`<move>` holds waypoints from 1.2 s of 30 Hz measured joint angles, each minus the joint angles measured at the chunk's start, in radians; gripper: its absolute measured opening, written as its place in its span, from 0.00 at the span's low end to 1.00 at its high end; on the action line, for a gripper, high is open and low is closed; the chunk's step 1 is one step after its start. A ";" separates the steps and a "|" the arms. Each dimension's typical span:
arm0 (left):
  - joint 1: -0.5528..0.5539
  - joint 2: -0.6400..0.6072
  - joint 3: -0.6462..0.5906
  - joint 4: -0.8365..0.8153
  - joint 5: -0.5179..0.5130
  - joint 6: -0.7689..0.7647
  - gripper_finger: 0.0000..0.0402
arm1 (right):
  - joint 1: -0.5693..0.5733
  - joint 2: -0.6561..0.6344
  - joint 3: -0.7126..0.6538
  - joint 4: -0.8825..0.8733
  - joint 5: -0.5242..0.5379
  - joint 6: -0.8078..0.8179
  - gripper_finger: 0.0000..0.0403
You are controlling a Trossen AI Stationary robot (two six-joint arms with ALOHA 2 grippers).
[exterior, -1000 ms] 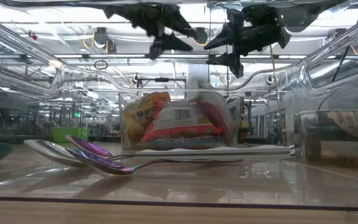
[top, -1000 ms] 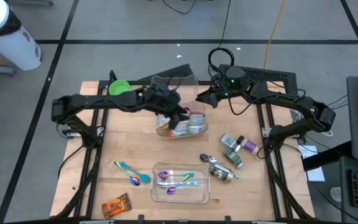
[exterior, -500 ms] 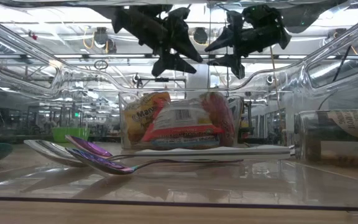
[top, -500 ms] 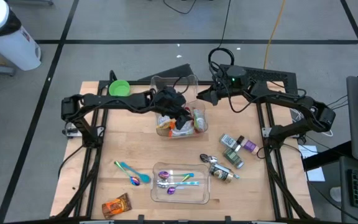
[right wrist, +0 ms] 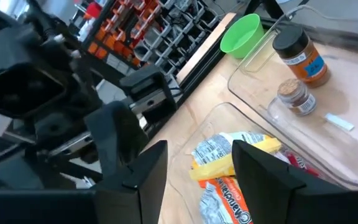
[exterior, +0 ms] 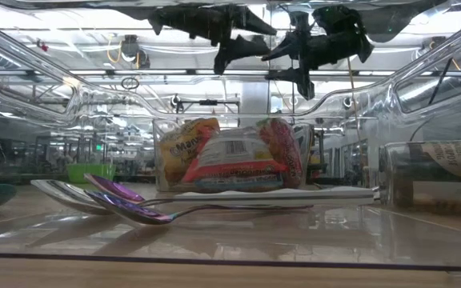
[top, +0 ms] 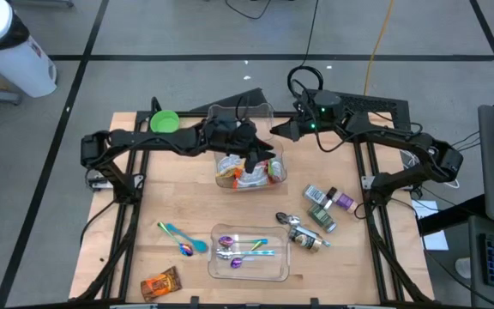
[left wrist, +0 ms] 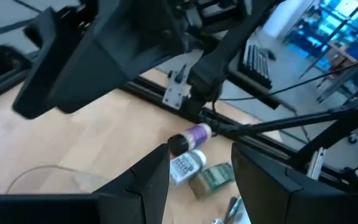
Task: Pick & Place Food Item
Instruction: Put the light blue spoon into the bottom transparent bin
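Red, yellow and white snack packets (top: pixel 249 172) filled the clear tub (top: pixel 278 182); the left gripper (top: pixel 262 155) hovered above, fingers apart and empty.

A light wooden table (top: pixel 187 206) is carrying a green bowl (top: pixel 165 121), two clear containers side by side (top: pixel 249 137), a clear tray (top: pixel 249 255) of spoons, loose teal spoons (top: pixel 181 238), a snack packet (top: pixel 160 284) and a cluster of spice jars (top: pixel 322 209).
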 joint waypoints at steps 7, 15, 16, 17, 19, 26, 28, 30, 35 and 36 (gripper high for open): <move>0.003 0.000 0.000 0.046 0.085 -0.169 0.44 | 0.003 0.000 -0.001 0.062 0.006 0.111 0.42; -0.021 -0.166 -0.001 0.003 0.282 -0.232 0.44 | 0.110 -0.052 0.001 0.475 -0.028 0.233 0.42; -0.032 -0.206 -0.001 -0.020 0.288 -0.209 0.44 | 0.122 -0.065 0.000 0.506 -0.029 0.244 0.43; -0.043 -0.247 -0.001 -0.041 0.287 -0.183 0.44 | 0.137 -0.075 -0.002 0.544 -0.028 0.256 0.43; -0.067 -0.341 -0.001 -0.117 0.260 -0.133 0.44 | 0.172 -0.101 -0.002 0.598 -0.025 0.265 0.42; -0.216 -0.622 -0.001 -0.346 -0.027 -0.003 0.44 | 0.280 -0.212 -0.001 0.609 -0.023 0.222 0.42; -0.276 -0.692 -0.001 -0.406 -0.117 0.006 0.44 | 0.319 -0.232 -0.001 0.610 -0.018 0.206 0.42; -0.341 -0.748 0.000 -0.455 -0.206 0.007 0.44 | 0.364 -0.250 -0.001 0.606 -0.018 0.195 0.41; -0.506 -0.826 0.000 -0.627 -0.350 -0.058 0.44 | 0.486 -0.255 -0.001 0.530 -0.015 0.175 0.41; -0.532 -0.829 0.000 -0.665 -0.367 -0.091 0.44 | 0.511 -0.253 -0.001 0.497 0.000 0.171 0.41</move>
